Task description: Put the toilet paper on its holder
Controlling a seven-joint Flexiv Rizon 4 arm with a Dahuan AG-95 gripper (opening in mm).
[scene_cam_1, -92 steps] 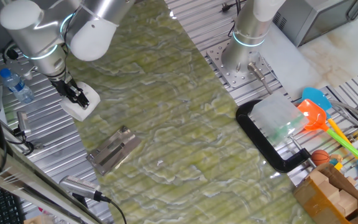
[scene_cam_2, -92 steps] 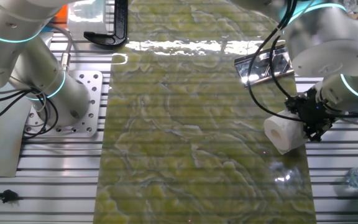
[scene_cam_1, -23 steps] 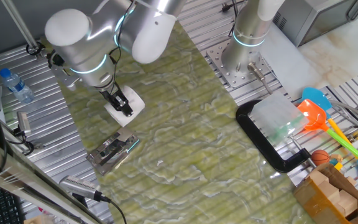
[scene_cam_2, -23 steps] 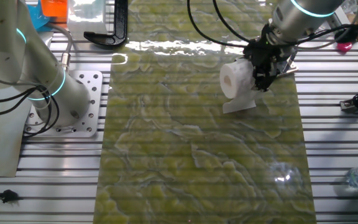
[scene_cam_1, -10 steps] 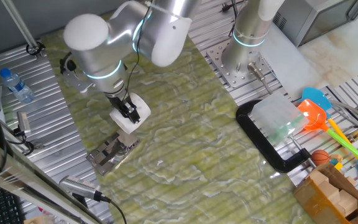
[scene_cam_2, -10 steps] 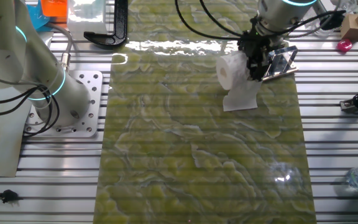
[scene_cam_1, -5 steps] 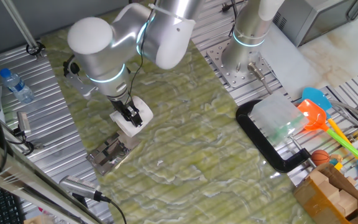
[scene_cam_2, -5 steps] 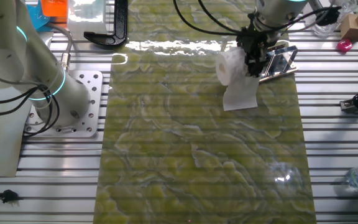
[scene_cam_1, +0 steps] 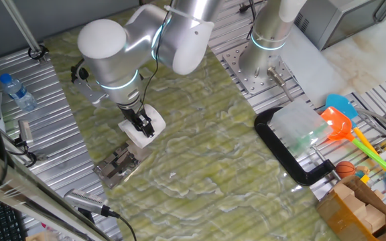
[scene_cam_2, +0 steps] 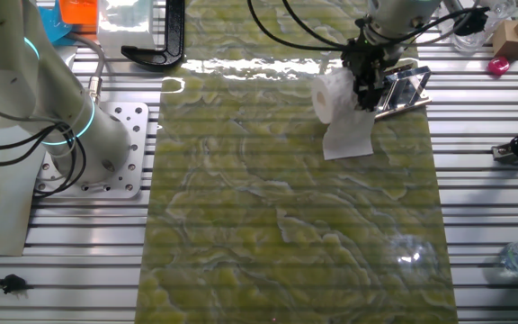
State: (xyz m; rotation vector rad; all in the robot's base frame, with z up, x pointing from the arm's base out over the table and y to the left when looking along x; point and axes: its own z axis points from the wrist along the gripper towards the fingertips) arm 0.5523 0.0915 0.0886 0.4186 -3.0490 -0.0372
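A robotics lab or test bench, not a home. The work surface is a slotted aluminium table (scene_cam_1: 52,144), ribbed rails showing on both sides of a green marbled mat (scene_cam_1: 200,134) laid diagonally across the frame. A second robot base (scene_cam_1: 267,47) is bolted to a perforated metal plate (scene_cam_1: 250,77) at upper centre. Loose test props crowd the right edge: a black C-clamp (scene_cam_1: 283,157), bright plastic toys (scene_cam_1: 354,137), a cardboard box (scene_cam_1: 357,211). A water bottle (scene_cam_1: 15,90) stands upper left, cables (scene_cam_1: 106,213) trail lower left
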